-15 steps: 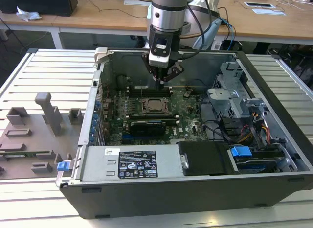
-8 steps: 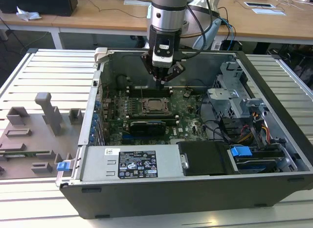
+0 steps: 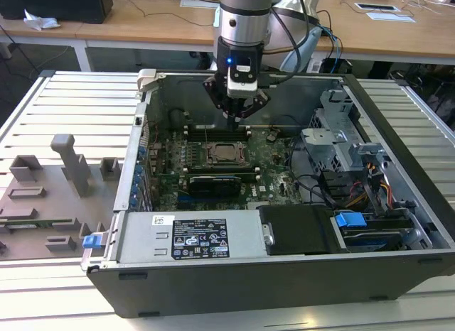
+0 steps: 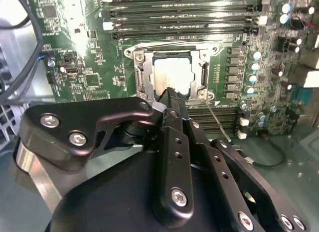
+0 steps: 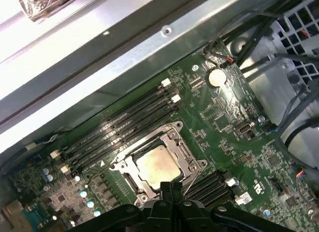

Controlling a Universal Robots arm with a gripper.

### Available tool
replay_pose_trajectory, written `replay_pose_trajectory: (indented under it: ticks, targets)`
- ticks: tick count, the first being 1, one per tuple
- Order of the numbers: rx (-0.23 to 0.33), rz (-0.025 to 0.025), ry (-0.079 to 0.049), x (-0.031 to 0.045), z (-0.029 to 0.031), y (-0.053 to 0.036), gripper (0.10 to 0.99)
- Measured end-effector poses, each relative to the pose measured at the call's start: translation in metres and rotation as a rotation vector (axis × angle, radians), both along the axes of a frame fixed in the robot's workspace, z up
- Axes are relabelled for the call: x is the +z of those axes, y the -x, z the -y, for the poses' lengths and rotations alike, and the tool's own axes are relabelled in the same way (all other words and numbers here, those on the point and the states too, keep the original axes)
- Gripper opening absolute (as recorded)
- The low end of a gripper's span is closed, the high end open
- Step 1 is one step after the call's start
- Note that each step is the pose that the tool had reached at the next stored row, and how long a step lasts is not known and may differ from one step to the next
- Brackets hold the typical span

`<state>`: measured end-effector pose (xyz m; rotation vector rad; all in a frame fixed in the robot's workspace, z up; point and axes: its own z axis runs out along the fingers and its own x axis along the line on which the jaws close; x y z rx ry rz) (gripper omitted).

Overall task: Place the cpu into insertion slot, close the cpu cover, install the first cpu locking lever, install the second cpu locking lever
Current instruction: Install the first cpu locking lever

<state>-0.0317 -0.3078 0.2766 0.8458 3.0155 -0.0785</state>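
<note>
– Cpu (image 4: 172,75), the small flat square chip with the pale beige metallic top: where is it sitting?

– Inside the window of the cpu cover (image 4: 143,78), the thin silvery square metal frame. The frame looks to me to lie flat around the chip on the green motherboard (image 4: 89,77). I judge the chip placed and the cover down, so I take the locking levers as the step in hand.

– And your gripper?

– My black two-fingered gripper (image 4: 169,92) has its fingers pinched together, with nothing between them that I can see. In the second wrist view its tip is over one edge of the cover; whether it touches the frame, I cannot tell. In the exterior view it hangs above the cover, inside the open dark grey computer case (image 3: 284,281).

– Which lever do you see?

– A thin bright wire lever (image 4: 218,122) runs out from a corner of the cover, across the black memory slots (image 4: 229,115) beside the cover. It seems unlatched, though I am not sure.

– How do you do it well?

– I use the pinched fingers as one pusher and meet the rod well outside the cover's window, so the tip never lands on the chip. I press down first, then sideways toward the cover, slowly, watching that the frame does not lift. A slip could strike the slots beside the cover.
</note>
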Motion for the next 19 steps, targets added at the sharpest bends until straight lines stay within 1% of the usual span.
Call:
replay_pose_trajectory:
  ticks: [2,5,7,15,19]
  targets:
    - [0.05,0.0,0.0,0.0,0.0,0.0,0.106]
    - [0.095,0.0,0.0,0.0,0.0,0.0,0.106]
    - [0.151,-0.0001,0.0,0.0,0.0,0.0,0.106]
    - [0.253,0.0,-0.001,0.0,0.0,0.0,0.106]
    - [0.324,0.0,-0.001,0.0,0.0,0.0,0.106]
